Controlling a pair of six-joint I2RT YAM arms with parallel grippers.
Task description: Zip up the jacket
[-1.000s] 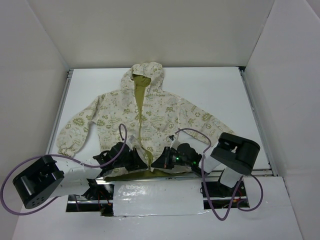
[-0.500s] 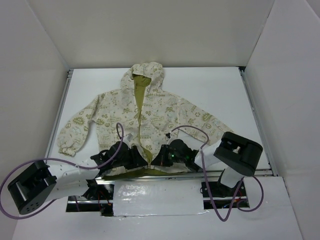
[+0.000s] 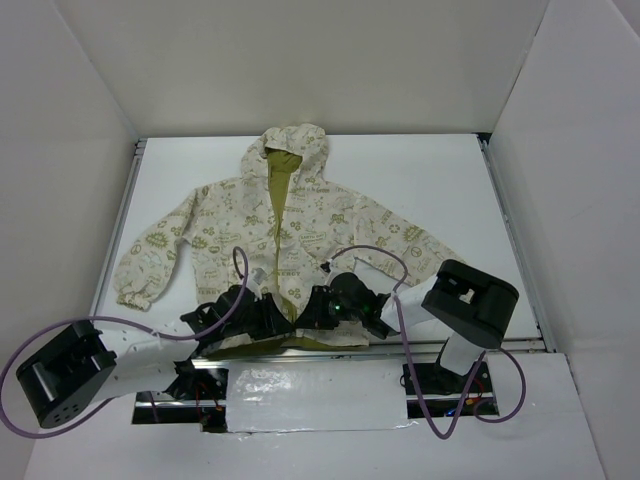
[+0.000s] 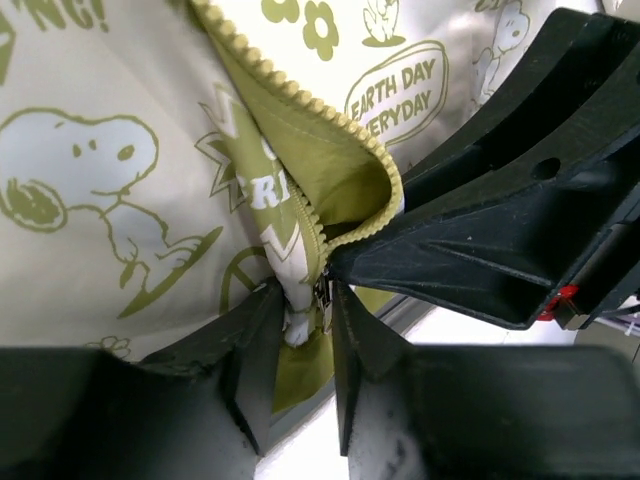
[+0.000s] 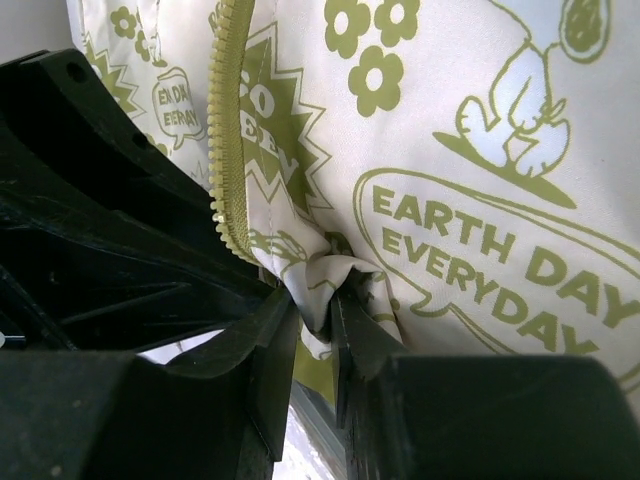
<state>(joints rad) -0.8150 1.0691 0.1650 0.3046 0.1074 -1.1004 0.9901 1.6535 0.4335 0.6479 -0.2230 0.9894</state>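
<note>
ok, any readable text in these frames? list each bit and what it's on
"EARTH DAY EVERYDAY": speech-bubble print on the jacket, clear in both wrist views.
"SO": starburst print beside the zipper, right wrist view; the rest is folded away.
"NG!": print cut off by the frame edge, left wrist view.
Starburst lettering in the left wrist view: folded, unreadable.
Top view: prints too small to read.
No brand labels or numbers visible.
</note>
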